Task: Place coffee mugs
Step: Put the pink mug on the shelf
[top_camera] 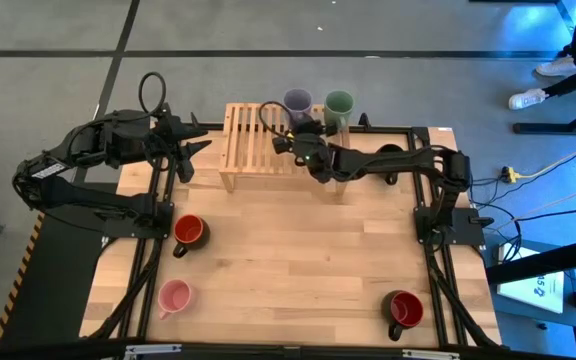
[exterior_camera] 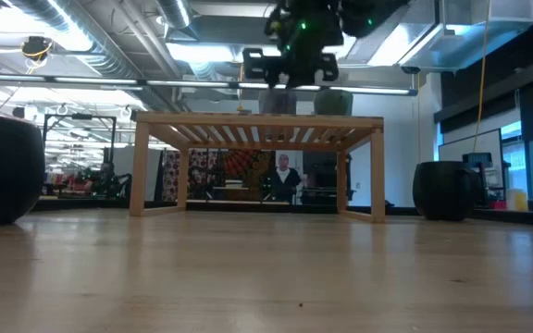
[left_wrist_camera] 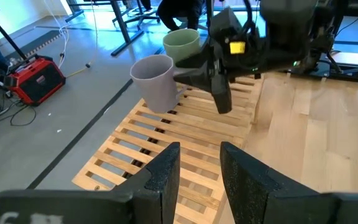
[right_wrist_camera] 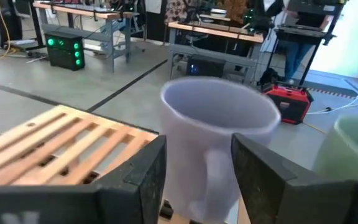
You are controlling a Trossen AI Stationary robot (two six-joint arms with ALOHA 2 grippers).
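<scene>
A lavender-grey mug [top_camera: 297, 103] and a green mug [top_camera: 339, 103] stand upright on the far right end of a wooden slatted rack [top_camera: 253, 140]. My right gripper [top_camera: 280, 135] is open at the lavender mug [right_wrist_camera: 219, 124]; its fingers stand on either side of the mug's handle [right_wrist_camera: 211, 174]. My left gripper [left_wrist_camera: 199, 168] is open, hovering beside the rack's left end. On the table stand a pink mug [top_camera: 174, 296], a dark mug with an orange-red inside [top_camera: 189, 231] and a dark mug with a red inside [top_camera: 405, 309]. The all-black mug is to the right of the rack, partly hidden by my right arm.
The rack [exterior_camera: 257, 125] stands on legs at the table's far edge, with open space under it. Bare tabletop [top_camera: 298, 260] lies between the mugs on the table. Beyond the far edge, a red box [left_wrist_camera: 37, 78] sits on the floor, and a person [exterior_camera: 285, 176] is in the room behind.
</scene>
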